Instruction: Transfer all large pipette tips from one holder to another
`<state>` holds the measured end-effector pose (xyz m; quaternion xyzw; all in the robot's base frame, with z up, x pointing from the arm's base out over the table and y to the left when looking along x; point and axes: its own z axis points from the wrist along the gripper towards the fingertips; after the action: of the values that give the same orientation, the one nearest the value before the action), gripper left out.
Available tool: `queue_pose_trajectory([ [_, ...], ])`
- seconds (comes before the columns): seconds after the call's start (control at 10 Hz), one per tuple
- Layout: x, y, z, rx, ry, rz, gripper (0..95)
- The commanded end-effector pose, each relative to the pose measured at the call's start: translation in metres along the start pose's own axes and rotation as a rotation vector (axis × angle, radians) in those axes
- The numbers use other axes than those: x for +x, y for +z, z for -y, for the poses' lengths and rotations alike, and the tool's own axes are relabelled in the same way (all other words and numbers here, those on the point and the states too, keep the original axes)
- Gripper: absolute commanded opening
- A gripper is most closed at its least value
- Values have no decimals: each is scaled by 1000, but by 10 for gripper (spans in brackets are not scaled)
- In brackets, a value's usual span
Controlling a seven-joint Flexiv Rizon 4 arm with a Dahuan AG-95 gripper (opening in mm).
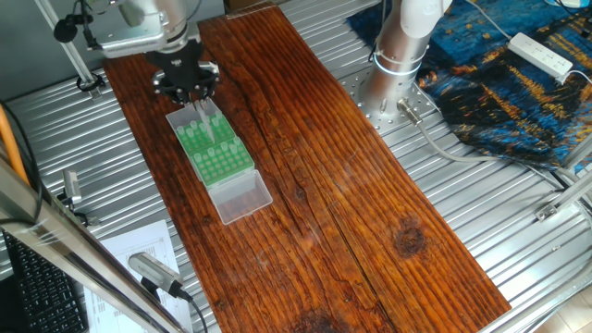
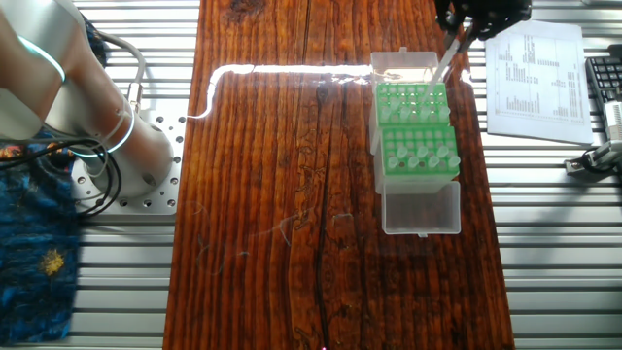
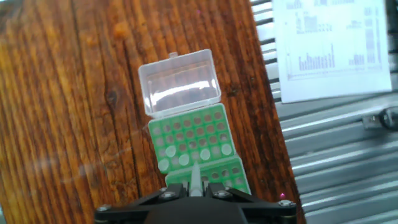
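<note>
The gripper pinches one tip above the near green rack, while more tips stand in the far rack by its open clear lid.

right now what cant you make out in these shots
- Pincer fingertips: blurred near the bottom edge in the hand view, so how they hold the pipette tip is unclear.
- Count of tips in the green rack: too small in both fixed views.
- Text on the printed sheet: blurred.

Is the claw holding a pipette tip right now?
Yes: the claw is shut on one tip, hanging above the green racks.
</note>
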<state>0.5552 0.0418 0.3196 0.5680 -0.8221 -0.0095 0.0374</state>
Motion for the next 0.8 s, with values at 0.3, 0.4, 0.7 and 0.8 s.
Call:
queue_pose_trajectory([
  [0.3, -17, 6, -5, 5, 284, -31, 0],
  [0.4, -15, 9, -6, 2, 303, -42, 0],
  [0.7, -11, 17, -8, -8, 332, -32, 0],
  [0.8, -9, 17, -9, -10, 349, -33, 0],
])
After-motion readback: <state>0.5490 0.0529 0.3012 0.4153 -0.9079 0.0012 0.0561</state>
